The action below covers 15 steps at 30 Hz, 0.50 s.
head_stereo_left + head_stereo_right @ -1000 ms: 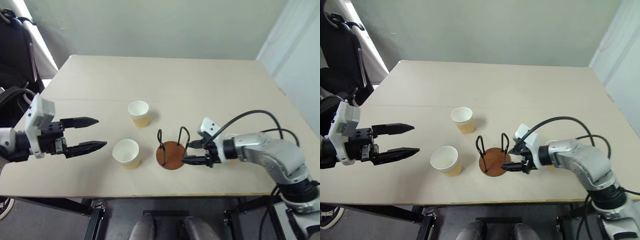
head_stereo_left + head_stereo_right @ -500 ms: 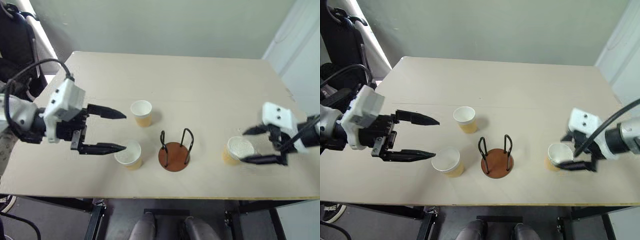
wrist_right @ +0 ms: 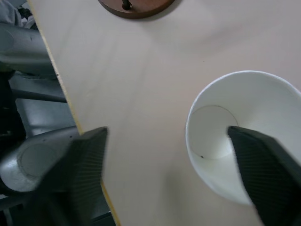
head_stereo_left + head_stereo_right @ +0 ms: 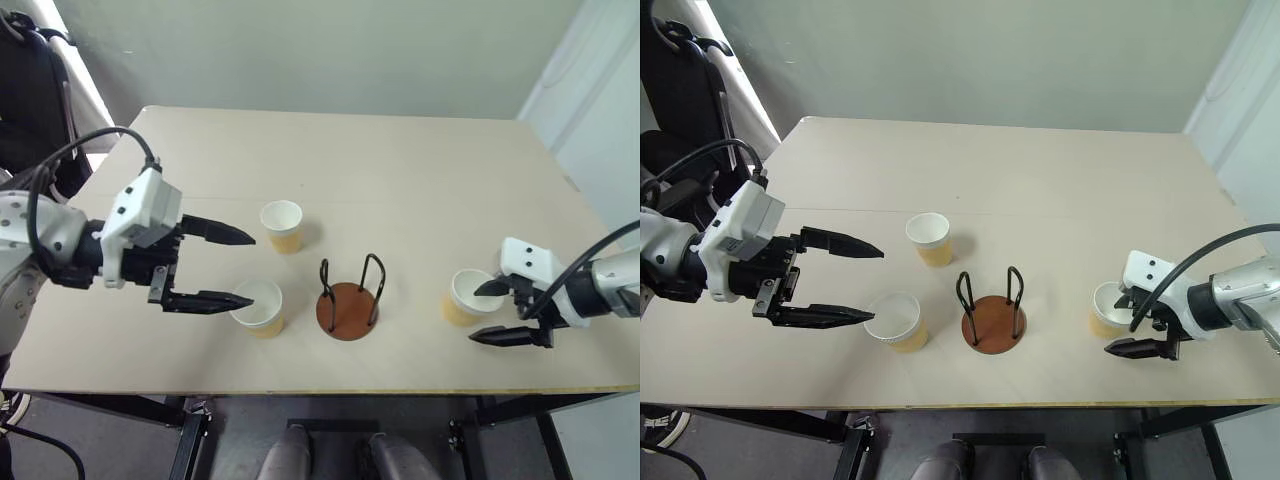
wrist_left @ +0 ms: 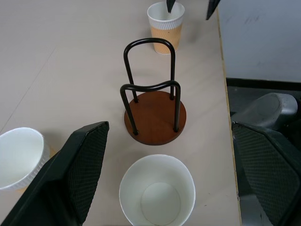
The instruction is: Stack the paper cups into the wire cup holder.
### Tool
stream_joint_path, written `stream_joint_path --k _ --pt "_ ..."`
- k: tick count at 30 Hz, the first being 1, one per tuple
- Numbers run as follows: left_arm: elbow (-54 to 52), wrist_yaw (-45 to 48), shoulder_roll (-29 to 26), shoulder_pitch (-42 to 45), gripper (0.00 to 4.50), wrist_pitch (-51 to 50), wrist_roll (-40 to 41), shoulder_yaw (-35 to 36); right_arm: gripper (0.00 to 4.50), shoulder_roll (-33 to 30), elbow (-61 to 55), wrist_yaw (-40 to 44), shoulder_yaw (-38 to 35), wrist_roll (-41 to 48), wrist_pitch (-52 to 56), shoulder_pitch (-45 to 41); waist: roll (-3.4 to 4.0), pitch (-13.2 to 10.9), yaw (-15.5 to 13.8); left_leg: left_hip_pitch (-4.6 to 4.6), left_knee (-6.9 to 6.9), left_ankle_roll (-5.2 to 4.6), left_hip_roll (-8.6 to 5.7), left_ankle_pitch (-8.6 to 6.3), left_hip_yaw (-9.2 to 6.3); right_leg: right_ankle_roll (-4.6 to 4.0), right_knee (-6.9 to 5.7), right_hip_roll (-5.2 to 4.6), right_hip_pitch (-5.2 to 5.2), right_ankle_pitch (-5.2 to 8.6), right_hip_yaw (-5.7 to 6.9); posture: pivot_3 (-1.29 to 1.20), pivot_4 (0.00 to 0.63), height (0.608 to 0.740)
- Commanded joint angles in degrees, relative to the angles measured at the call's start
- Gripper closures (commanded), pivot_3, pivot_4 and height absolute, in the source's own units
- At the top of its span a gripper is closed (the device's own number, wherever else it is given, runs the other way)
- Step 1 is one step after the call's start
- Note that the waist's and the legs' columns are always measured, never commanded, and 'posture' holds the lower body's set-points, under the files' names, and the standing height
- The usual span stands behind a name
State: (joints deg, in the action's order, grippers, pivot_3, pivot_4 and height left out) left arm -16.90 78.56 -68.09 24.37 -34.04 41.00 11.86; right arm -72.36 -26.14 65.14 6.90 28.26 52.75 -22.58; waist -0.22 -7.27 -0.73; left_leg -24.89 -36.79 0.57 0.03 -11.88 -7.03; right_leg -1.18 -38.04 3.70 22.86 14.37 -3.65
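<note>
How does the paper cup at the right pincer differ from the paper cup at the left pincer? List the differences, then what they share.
1. The right cup has one finger of the right pincer dipping inside its rim; the left cup has nothing inside it, and the left pincer stands open beside it.
2. The right cup stands apart from the wire cup holder, on the table's right side; the left cup stands close beside the holder.

Both are upright, empty, white inside and tan outside.
</note>
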Motion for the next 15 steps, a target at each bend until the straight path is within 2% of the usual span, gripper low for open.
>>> stream_joint_path --k 1,6,8,12,15 --pt "-2.47 -0.87 -1.13 -0.93 0.00 -0.83 0.85 3.80 1.96 0.59 0.90 0.36 1.96 -2.76 -2.02 -1.74 0.01 0.00 0.00 -0.02 -0.05 -0.02 0.00 -0.01 0.00 0.01 0.00 0.00 0.00 -0.01 0.00 0.00 0.150 0.740" --pt "-4.64 -2.00 -1.42 -3.57 0.00 -2.18 1.41 6.51 3.85 1.61 1.61 1.00 3.84 -4.75 -3.08 -2.43 0.01 -0.01 -0.01 -0.04 -0.19 -0.09 0.00 -0.06 0.01 0.05 0.00 0.00 -0.04 -0.06 0.00 0.00 0.150 0.740" --pt "-5.21 -2.32 -1.44 -4.41 0.00 -2.53 1.56 7.39 4.47 1.69 2.05 1.49 3.88 -5.24 -3.58 -3.01 0.01 0.00 -0.02 -0.03 -0.23 -0.09 -0.01 -0.05 0.01 0.06 0.00 0.00 -0.06 -0.08 0.00 0.00 0.150 0.740" --pt "-5.54 -2.63 -1.49 -5.43 0.00 -2.92 1.75 8.82 4.47 1.47 3.19 3.84 2.63 -4.94 -5.08 -5.20 0.01 0.00 -0.02 0.00 -0.26 -0.10 0.00 -0.04 0.01 0.02 0.00 0.00 -0.09 -0.15 0.01 0.00 0.150 0.740" --pt "-4.97 -2.82 -1.63 -6.04 0.00 -2.65 1.41 9.24 4.47 2.25 4.98 6.43 -0.79 -1.84 -5.54 -9.90 0.03 -0.02 0.02 0.00 -0.29 -0.11 0.00 -0.02 0.01 -0.01 0.00 0.00 -0.08 -0.19 0.00 0.00 0.150 0.740"
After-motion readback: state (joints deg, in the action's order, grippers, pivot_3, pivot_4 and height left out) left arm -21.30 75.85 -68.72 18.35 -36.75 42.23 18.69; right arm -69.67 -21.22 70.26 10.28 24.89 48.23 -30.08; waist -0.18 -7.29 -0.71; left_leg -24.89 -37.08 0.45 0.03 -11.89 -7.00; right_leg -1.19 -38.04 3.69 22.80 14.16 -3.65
